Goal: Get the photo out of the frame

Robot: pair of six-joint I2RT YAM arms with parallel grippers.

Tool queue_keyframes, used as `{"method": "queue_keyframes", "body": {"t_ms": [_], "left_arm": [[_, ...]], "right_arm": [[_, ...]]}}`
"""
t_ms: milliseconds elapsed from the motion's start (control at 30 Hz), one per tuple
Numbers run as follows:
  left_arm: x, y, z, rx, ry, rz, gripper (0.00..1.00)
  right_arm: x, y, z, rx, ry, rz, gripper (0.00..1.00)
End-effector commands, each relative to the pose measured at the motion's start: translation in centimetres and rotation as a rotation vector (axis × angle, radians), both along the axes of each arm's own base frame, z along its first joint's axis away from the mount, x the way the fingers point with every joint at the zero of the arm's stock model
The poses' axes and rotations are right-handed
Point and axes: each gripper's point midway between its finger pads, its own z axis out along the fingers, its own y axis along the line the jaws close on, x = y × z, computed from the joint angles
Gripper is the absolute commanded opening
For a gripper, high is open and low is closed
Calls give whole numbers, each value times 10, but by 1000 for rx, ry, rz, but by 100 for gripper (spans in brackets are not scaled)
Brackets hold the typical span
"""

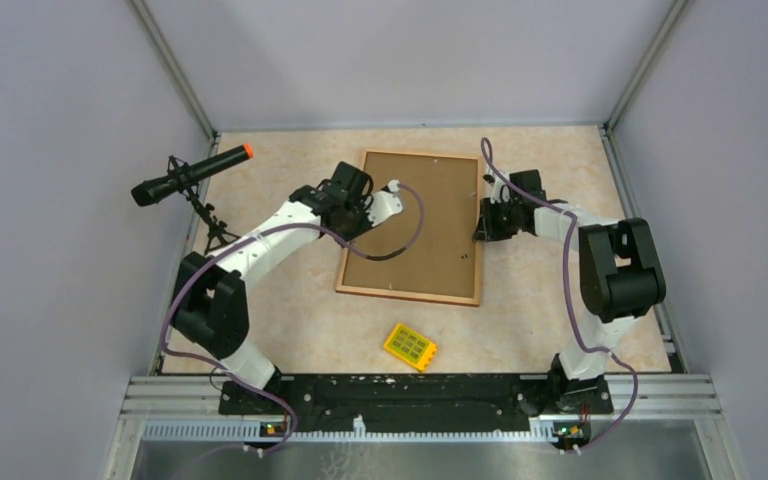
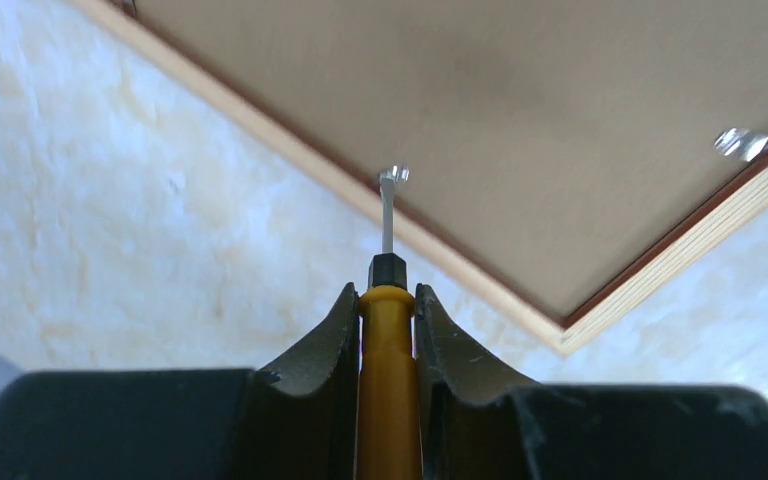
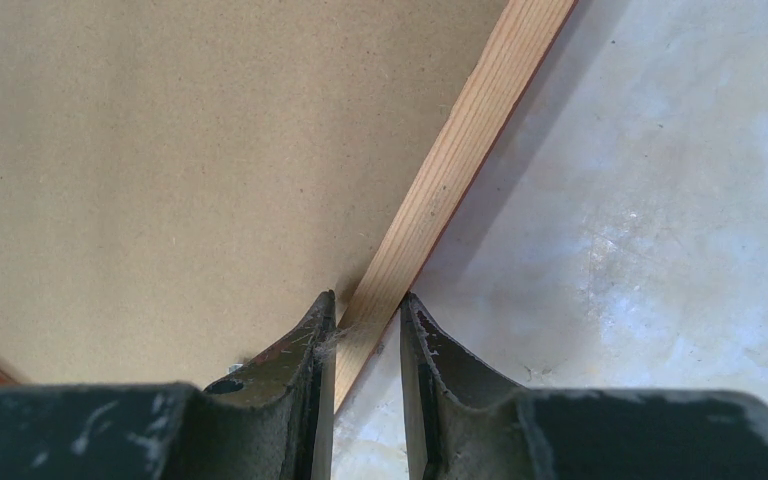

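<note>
presently on the table [image 1: 290, 310]:

- the frame [image 1: 440, 250]: lies back-up in the middle of the table, nearer the far edge than the near one, long sides running far to near. brown fibreboard back showing, light wood rim around it, reddish-brown border just visible at the outer edge.
- the photo: hidden under the backing; none of it visible in any view.
- left gripper [image 2: 388, 290]: over the frame's left rim, clamped on a yellow-handled screwdriver [image 2: 388, 400]. the thin metal shaft points forward and its tip meets a small metal tab [image 2: 394, 174] where the board meets the rim.
- second metal tab [image 2: 743, 142]: on the adjoining rim, beyond the corner.
- right gripper [image 3: 365, 300]: at the frame's right rim, closed onto the rim, one finger on the board side and one on the table side.
- small yellow block [image 1: 409, 346]: near the table's near edge, apart from the frame.
- black telescope on a stand [image 1: 188, 176]: at the table's left edge.
</note>
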Motion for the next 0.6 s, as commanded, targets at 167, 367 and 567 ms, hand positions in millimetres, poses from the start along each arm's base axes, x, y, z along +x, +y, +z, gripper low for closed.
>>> {"method": "queue_keyframes", "body": {"t_ms": [167, 367, 567], "left_arm": [[8, 44, -3, 204, -93, 3, 0], [8, 41, -12, 211, -61, -1, 0], [8, 32, -12, 185, -33, -12, 0]], "right_arm": [[-19, -21, -33, -118, 100, 12, 0], [-19, -21, -31, -117, 96, 13, 0], [-19, -20, -32, -112, 99, 16, 0]]}}
